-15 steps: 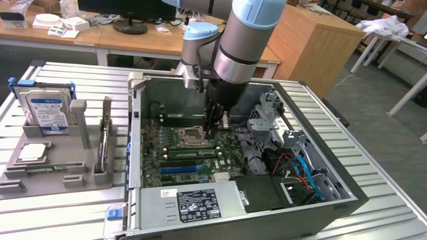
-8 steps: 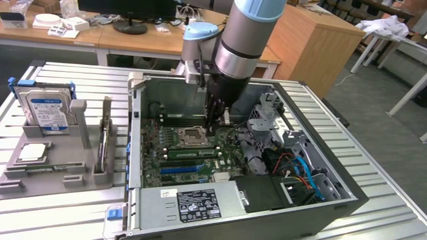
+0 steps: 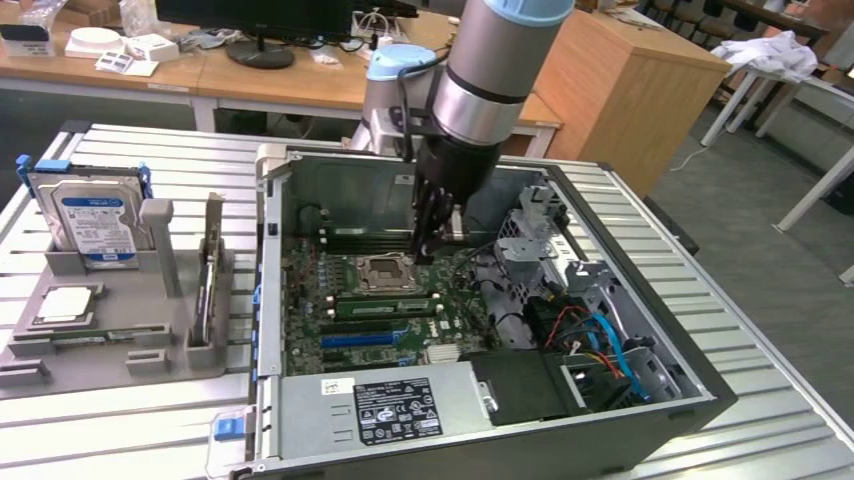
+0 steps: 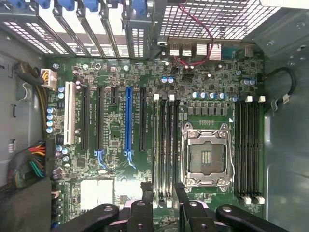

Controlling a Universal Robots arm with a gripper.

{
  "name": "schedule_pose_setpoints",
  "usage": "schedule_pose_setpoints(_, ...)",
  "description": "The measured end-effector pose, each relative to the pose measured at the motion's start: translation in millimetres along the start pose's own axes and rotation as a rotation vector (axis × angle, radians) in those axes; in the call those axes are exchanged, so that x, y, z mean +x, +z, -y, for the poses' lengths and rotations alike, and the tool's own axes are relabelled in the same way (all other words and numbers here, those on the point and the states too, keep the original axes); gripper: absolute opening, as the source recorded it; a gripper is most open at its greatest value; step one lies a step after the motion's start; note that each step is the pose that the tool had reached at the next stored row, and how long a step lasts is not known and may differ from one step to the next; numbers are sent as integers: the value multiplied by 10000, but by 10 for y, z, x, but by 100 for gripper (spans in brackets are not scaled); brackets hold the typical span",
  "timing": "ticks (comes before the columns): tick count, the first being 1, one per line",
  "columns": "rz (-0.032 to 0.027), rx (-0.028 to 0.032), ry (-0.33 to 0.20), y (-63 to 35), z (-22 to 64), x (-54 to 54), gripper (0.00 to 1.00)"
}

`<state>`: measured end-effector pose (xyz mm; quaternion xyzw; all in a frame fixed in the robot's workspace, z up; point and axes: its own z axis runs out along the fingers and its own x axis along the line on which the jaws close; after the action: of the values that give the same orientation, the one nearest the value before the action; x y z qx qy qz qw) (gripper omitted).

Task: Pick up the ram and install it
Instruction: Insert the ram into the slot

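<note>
Gripper [image 3: 427, 250] poised low inside the open case [image 3: 271, 300], jaws released and holding nothing.

Its fingers [image 4: 146, 203] stand apart on either side of the memory slots [image 4: 165, 145] beside the processor socket [image 3: 387, 272], seemingly lined up along them so a stick can go straight down. The ram [image 3: 380, 305], a long green stick with dark chips, lies along one of those slots between the socket and the blue slot [image 4: 128, 118], and looks seated rather than carried, though how fully I cannot tell. Room is tight: the drive cage [image 3: 534, 230] rises just beside the arm on the exterior view's right and the case's walls ring the board. The open top leaves straight up the clear way.
</note>
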<state>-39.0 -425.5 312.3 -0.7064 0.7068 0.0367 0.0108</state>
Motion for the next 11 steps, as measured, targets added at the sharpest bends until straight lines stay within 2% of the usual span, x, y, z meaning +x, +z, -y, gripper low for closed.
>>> schedule_pose_setpoints(11,-2,0,0,-187,-7,-13,31)
